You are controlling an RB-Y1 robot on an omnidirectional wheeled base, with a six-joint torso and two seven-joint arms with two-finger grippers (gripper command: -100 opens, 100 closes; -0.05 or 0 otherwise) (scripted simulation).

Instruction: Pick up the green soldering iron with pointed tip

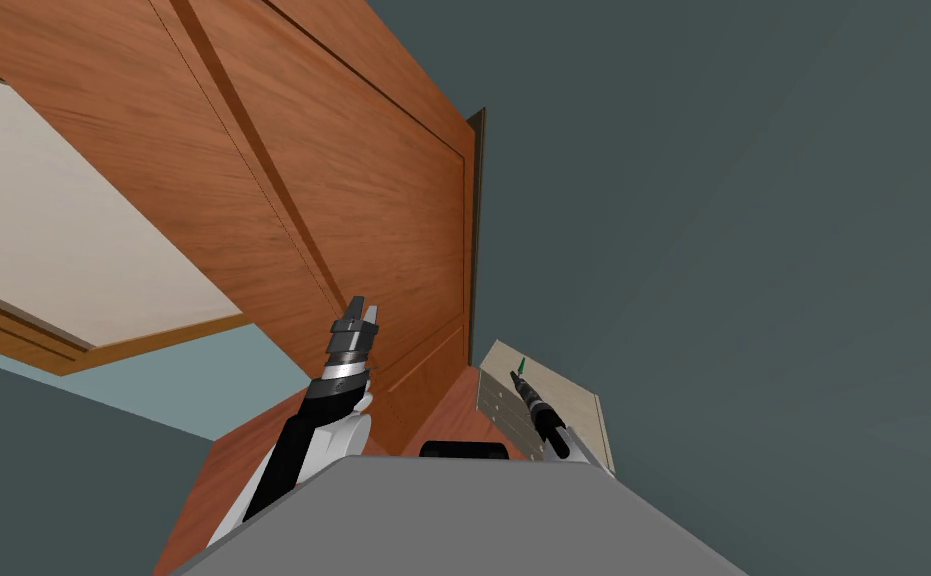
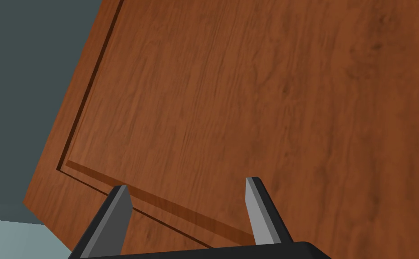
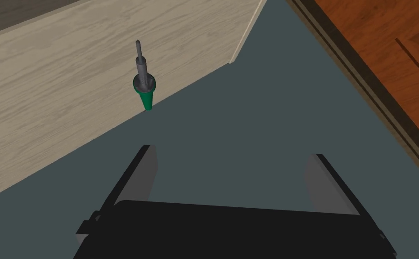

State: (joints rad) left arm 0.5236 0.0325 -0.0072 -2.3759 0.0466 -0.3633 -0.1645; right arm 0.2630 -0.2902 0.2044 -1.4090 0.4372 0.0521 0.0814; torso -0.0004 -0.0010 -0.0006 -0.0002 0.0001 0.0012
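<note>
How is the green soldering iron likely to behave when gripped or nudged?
The soldering iron looks rigid and probably light: a thin grey shaft on a small green cone. Its round, tapered handle may roll, or slip from the open right gripper. It sits at the edge of the pale wooden top, so a nudge could knock it off.

Left arm [image 1: 288,455]: black forearm with white shell; ribbed silver collar [image 1: 345,352] just behind the left gripper [image 2: 186,183]. Right arm [image 1: 550,420]: slim, black. Right gripper [image 3: 231,151]: two light grey blade fingers [image 3: 144,173] on a black box, as on the left.
</note>
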